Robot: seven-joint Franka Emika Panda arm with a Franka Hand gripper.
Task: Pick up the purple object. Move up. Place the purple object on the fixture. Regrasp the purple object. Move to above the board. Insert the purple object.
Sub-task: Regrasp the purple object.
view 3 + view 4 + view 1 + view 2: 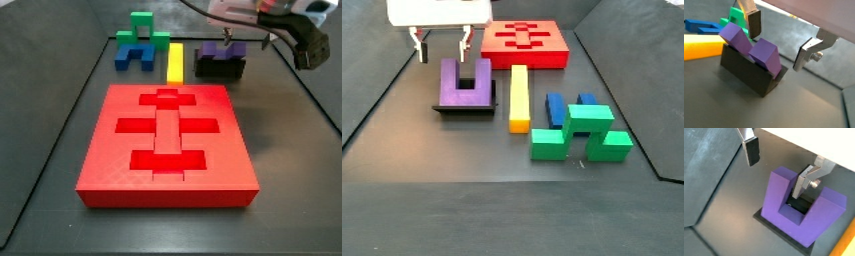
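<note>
The purple object (797, 208) sits on the fixture (749, 74), its base on the low ledge against the holder's back wall and its two square prongs pointing up, so the placing step looks done and the regrasp looks due next. It is a matte, sharp-edged plastic U, and in a side view (465, 80) it covers most of the dark holder behind it. The gripper (781, 168) hangs just above it with its fingers spread apart and nothing between them; one silver finger (807, 180) stands near a prong top, and the other is off to the side. The likely trouble is a poor regrasp: if the fingers come down on a prong top instead of astride it, they could tip the block off its low ledge, and a grip on one prong alone might let it swivel, spoiling its alignment for the board (167, 140). A yellow bar (517, 95) lies just beside the fixture, with blue and green blocks (580, 130) beyond.
</note>
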